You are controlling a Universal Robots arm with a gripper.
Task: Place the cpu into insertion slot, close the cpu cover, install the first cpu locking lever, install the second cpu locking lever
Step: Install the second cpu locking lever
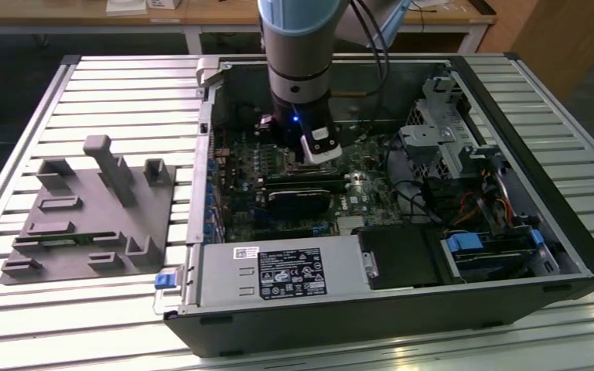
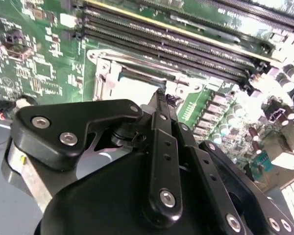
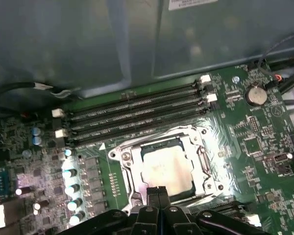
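Note:
In the first wrist view the cpu, a silvery square chip, lies in the insertion slot on the green board. The cpu cover, a silver metal frame, lies flat around it. My gripper is shut, its black fingertips pressed together over the socket's edge and covering part of the frame there. In the second wrist view the gripper reaches the same silver cover and the bright chip. In the exterior view the gripper hangs low inside the open computer case, hiding the socket.
Long black memory slots run right beside the socket. Several capacitors and a coin battery stand nearby. In the case sit a black card, a power supply and a drive cage. A grey fixture lies on the table.

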